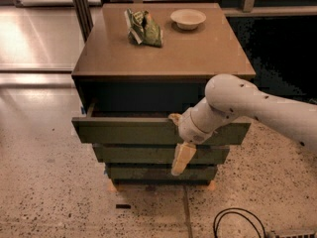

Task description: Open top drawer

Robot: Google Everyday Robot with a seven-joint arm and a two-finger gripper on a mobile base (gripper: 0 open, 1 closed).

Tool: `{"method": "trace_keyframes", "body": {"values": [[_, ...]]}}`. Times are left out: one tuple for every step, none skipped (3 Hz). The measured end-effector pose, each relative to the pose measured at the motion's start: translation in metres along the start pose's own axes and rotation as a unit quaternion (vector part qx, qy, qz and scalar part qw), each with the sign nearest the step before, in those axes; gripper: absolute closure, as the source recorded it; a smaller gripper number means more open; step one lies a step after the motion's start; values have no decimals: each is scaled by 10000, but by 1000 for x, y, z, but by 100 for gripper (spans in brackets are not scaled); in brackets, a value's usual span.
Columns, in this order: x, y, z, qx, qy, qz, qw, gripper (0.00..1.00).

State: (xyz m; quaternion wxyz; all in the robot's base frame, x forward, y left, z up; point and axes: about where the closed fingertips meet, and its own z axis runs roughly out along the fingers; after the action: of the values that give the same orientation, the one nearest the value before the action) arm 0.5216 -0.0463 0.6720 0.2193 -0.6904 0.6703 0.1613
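The top drawer (124, 131) has a flat dark olive-green front and stands pulled out from the brown cabinet (163, 58). It juts past the two narrower-looking drawer fronts below it (138, 153). A dark gap shows behind its top edge. My gripper (179, 140) is at the drawer front, right of centre. Part of it reaches over the top edge and part hangs down in front. My white arm (247, 103) comes in from the right.
On the cabinet top lie a crumpled green snack bag (143, 28) and a small pale bowl (188, 19). A black cable (237, 222) loops on the speckled floor at the front right. A dark post (79, 6) stands behind the cabinet on the left.
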Motion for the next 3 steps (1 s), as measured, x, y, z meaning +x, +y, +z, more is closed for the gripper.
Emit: {"method": "trace_keyframes", "body": {"values": [[0,0,0,0,1,0,10000,0],[1,-6,3,18,116,5,9999,0],[5,-5,11,-116,134,0,9998,0]]}}
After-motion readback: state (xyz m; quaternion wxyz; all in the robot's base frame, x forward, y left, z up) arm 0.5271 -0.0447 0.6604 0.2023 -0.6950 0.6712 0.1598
